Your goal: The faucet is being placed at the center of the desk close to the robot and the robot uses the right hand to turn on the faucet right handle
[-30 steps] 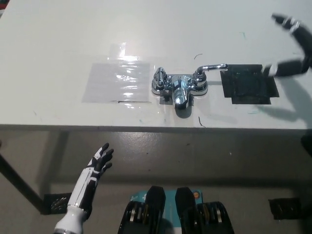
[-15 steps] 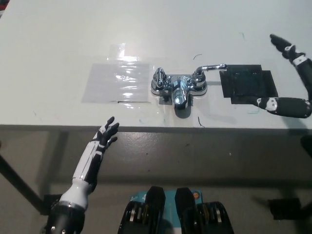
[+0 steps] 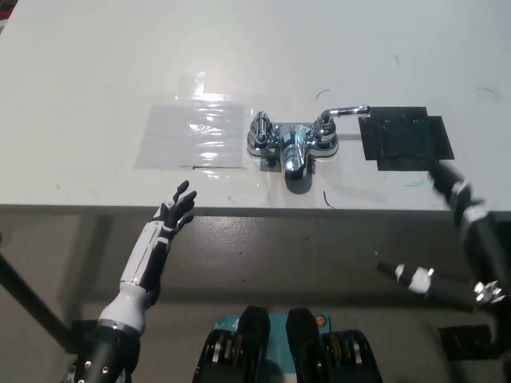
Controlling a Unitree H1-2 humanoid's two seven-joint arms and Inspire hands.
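The chrome faucet (image 3: 291, 144) stands near the desk's (image 3: 319, 48) front edge, up and left of the right hand (image 3: 471, 239), whose fingers (image 3: 453, 187) are spread, holding nothing. Its right handle (image 3: 343, 111) points toward a black patch (image 3: 407, 140) just beyond those fingers. The left hand (image 3: 172, 213) hovers at the desk's front edge, fingers splayed.
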